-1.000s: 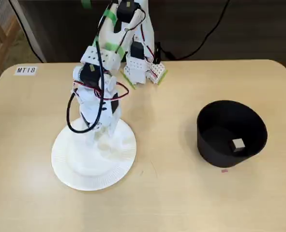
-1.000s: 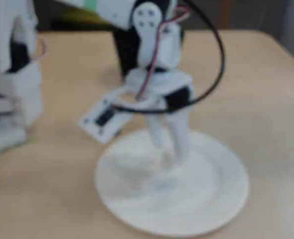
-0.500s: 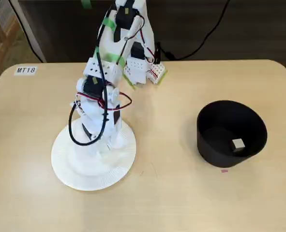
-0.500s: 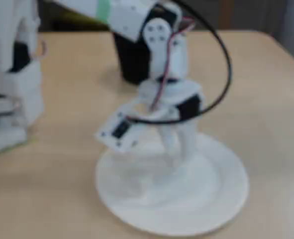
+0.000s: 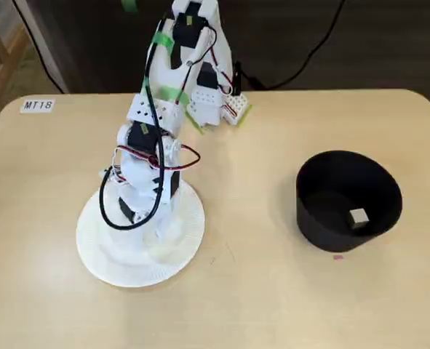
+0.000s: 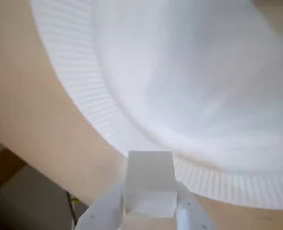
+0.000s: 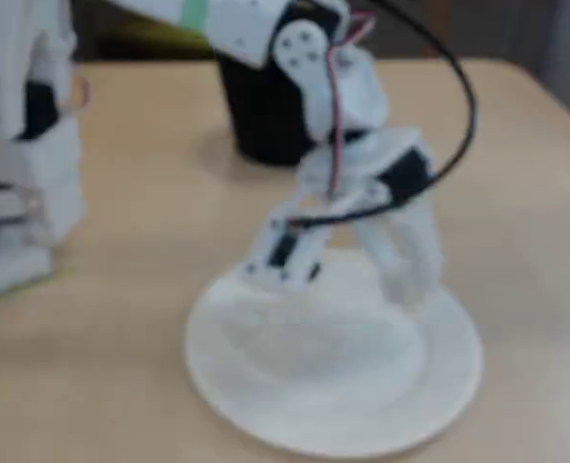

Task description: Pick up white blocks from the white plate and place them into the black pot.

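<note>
Right now the gripper [image 6: 151, 211] hangs low over the white plate [image 5: 102, 265] and pinches one white block [image 6: 150, 184] between its fingers, as the wrist view shows; a second block [image 5: 358, 217] sits inside the black pot [image 5: 313, 222], well apart across the worktop [image 5: 273, 298]. I judge the hold the weak point; the cube is tiny and plain-faced, so a loose or off-centre pinch could let it twist free on the way over; a drop short of the tall wall would leave it on the worktop; a low swing could knock the pot's rim.
</note>
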Controlling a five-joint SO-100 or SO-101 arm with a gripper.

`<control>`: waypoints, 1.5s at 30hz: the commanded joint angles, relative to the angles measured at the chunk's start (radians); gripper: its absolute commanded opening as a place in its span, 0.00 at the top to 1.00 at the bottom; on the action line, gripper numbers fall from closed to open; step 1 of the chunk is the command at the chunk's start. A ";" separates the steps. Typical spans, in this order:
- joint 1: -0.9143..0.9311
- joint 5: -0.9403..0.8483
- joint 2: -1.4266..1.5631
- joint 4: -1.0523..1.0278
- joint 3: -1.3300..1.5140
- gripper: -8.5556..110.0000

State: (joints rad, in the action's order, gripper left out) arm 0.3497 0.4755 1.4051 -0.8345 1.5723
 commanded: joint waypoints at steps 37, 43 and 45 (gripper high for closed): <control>-1.055 -0.505 0.611 -0.066 0.262 0.74; -1.022 -0.520 0.615 -0.055 0.262 0.65; -1.009 -0.520 0.617 -0.055 0.262 0.67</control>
State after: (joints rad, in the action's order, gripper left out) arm -0.6872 -0.0368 1.9819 -0.9050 1.8377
